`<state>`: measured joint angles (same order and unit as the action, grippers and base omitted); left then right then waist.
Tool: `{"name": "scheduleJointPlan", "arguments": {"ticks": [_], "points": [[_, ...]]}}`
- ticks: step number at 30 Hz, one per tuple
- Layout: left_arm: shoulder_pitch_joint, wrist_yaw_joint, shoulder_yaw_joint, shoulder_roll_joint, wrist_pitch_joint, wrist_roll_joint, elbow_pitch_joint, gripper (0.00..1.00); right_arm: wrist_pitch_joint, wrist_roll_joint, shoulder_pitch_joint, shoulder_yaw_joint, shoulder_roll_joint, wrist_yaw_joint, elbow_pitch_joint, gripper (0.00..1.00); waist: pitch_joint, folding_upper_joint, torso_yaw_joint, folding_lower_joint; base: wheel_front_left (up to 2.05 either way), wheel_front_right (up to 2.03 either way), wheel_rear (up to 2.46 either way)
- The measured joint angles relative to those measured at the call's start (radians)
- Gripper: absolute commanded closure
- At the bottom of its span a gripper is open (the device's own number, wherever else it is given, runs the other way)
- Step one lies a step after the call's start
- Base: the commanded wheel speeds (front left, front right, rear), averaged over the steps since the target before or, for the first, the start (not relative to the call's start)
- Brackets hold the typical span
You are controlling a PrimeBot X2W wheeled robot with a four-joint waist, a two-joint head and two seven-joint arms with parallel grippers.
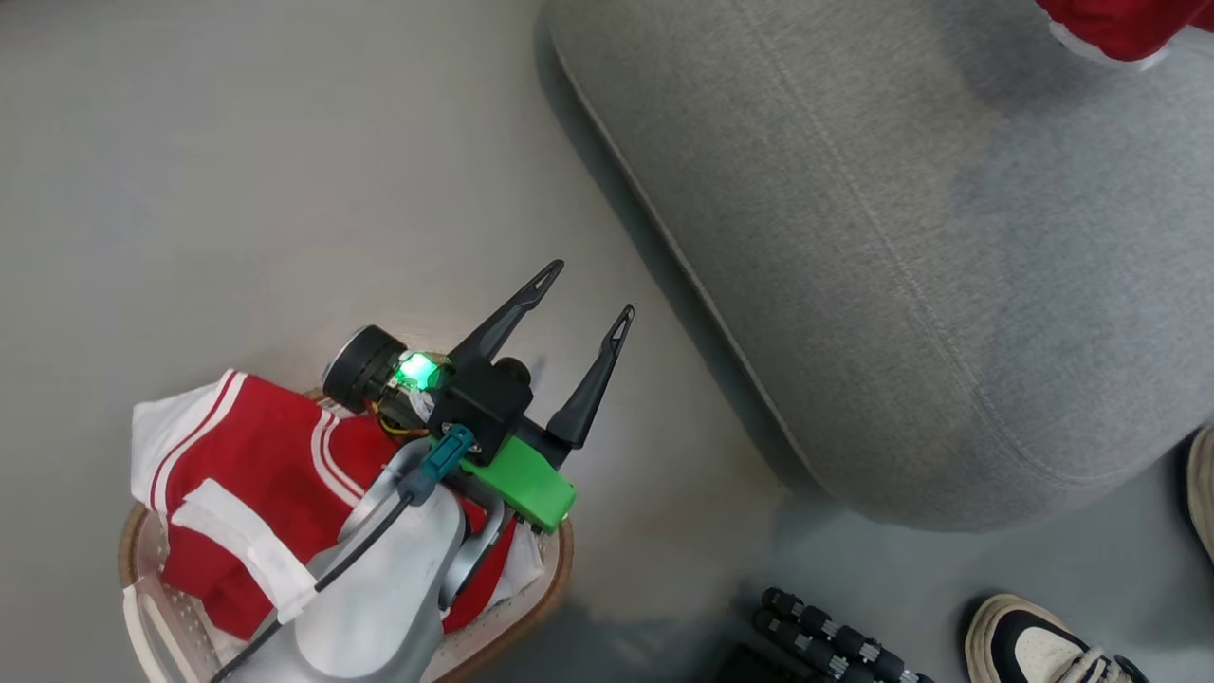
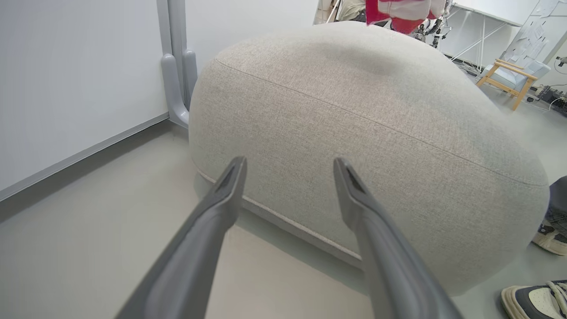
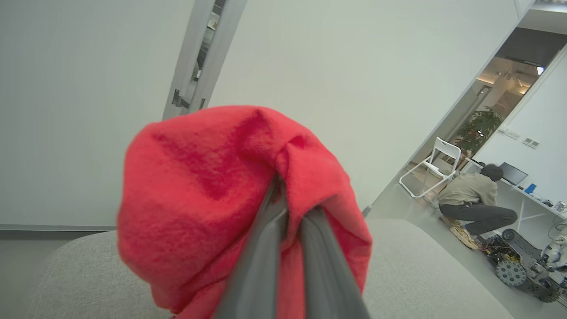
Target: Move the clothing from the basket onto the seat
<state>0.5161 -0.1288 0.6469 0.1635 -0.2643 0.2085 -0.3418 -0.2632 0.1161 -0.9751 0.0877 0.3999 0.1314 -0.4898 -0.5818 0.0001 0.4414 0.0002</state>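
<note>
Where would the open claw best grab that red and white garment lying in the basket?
Probably pinch the bunched red fold at the top of the clothing, coming straight down from above: it lies heaped, and the basket walls block the sides.

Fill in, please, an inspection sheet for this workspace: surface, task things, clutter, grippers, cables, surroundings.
Surface: plain grey floor.
Job's things: the basket stands on the floor with red-and-white clothing in it. The grey seat is beside it, apart. A red garment hangs above the seat.
Clutter: a person's shoe by the seat; a black ribbed object, kind unclear.
Grippers: left gripper open and holding nothing, pointing from the basket toward the seat; right gripper shut on the red garment.
Cables: a black cable runs along the left forearm.
Surroundings: white wall, white folding chair, a crouching person far behind.
</note>
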Motion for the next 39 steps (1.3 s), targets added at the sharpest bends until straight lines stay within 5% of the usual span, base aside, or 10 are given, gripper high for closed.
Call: {"name": "scheduleJointPlan", "arguments": {"ticks": [13, 15, 17, 18, 28, 39], "points": [[0.023, 0.0, -0.017, -0.003, 0.0, -0.009, -0.008, 0.0, 0.0, -0.085, 0.15, 0.205, -0.083, 0.0, -0.195, 1.0, -0.102, 0.0, -0.114, 0.0, 0.0, 0.0, 0.0], [0.023, 0.0, -0.034, -0.005, 0.0, -0.008, -0.008, 0.0, 0.0, -0.1, 0.178, 0.227, -0.1, 0.0, -0.199, 0.64, -0.094, 0.0, -0.118, -0.0001, 0.0, 0.0, 0.0], [0.022, 0.0, -0.049, -0.005, 0.0, -0.007, -0.01, 0.0, 0.0, -0.112, 0.203, 0.243, -0.111, 0.0, -0.196, 0.64, -0.083, 0.0, -0.118, 0.0, 0.0, 0.0, 0.0], [0.02, 0.0, -0.056, -0.006, 0.0, -0.007, -0.013, 0.0, 0.0, -0.119, 0.218, 0.255, -0.118, 0.0, -0.196, 0.0, -0.076, 0.0, -0.117, 0.0, 0.0, 0.0, 0.0], [-0.056, 0.001, -0.172, -0.037, 0.0, -0.018, -0.021, 0.0, 0.0, -0.145, 0.396, 0.297, -0.17, 0.0, -0.096, 0.0, 0.033, 0.0, -0.108, -0.0002, 0.0, 0.0, 0.0], [-0.16, 0.024, -0.359, -0.083, 0.0, -0.043, -0.012, 0.0, 0.0, -0.05, 0.504, 0.116, -0.228, 0.0, 0.064, 0.0, 0.17, 0.0, -0.151, -0.0003, 0.0, 0.0, 0.0]]}}
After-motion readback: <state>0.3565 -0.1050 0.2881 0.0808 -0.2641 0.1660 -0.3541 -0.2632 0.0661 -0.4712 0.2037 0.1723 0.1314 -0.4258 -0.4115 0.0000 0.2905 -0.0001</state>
